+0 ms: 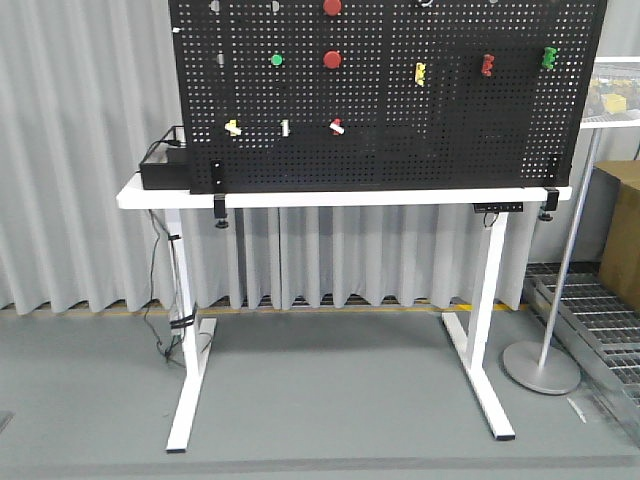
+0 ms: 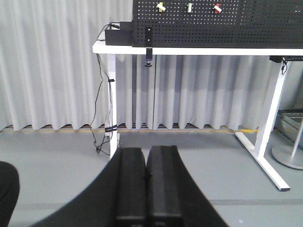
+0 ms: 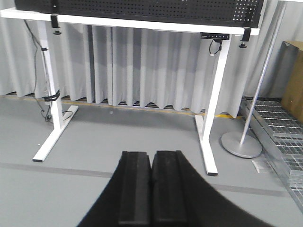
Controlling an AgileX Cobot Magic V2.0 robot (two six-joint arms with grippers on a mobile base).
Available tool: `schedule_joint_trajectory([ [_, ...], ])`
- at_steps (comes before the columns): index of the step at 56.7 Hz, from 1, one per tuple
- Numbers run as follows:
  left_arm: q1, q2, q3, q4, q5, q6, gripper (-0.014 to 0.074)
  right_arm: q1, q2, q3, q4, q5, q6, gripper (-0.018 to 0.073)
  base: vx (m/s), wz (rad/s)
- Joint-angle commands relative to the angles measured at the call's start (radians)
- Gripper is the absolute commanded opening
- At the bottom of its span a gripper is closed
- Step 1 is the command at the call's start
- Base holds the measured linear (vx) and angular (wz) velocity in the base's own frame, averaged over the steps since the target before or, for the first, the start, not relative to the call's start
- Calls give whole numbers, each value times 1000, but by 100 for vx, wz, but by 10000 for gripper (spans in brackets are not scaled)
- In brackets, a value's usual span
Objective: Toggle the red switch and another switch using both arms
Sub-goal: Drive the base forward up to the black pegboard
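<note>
On the black pegboard (image 1: pixel 400 140) the red switch (image 1: pixel 336 126) sits in the lower row, small with a white lever. The other switch (image 1: pixel 233 127), pale yellow, is in the same row further left. Both show at the top of the left wrist view: the yellow switch (image 2: pixel 161 6) and the red switch (image 2: pixel 217 8). My left gripper (image 2: pixel 146 150) is shut and empty, low over the floor, far from the board. My right gripper (image 3: pixel 151 153) is likewise shut and empty; its view shows only the board's bottom edge. Neither arm appears in the front view.
A white toggle on a green base (image 1: pixel 285 127) stands between the two switches. Round red buttons (image 1: pixel 332 59), a green button (image 1: pixel 277 59), and yellow (image 1: pixel 421 72), red (image 1: pixel 487 66) and green (image 1: pixel 548 58) clips sit higher. The white table (image 1: pixel 340 198) carries the board; a pole stand (image 1: pixel 541 366) is at right.
</note>
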Motion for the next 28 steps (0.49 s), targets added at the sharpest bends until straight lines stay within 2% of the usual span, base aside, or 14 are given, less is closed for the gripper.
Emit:
schedule_joint_trajectory([
  [1,2,-8,17,-4,-75,-6,3,-6,-11,5,0,-83,-4,-6,28,-8],
  [28,2,-8,17,-4,-75,-6,3,-6,-11,5,0,-83,-4,-6,36,-4],
])
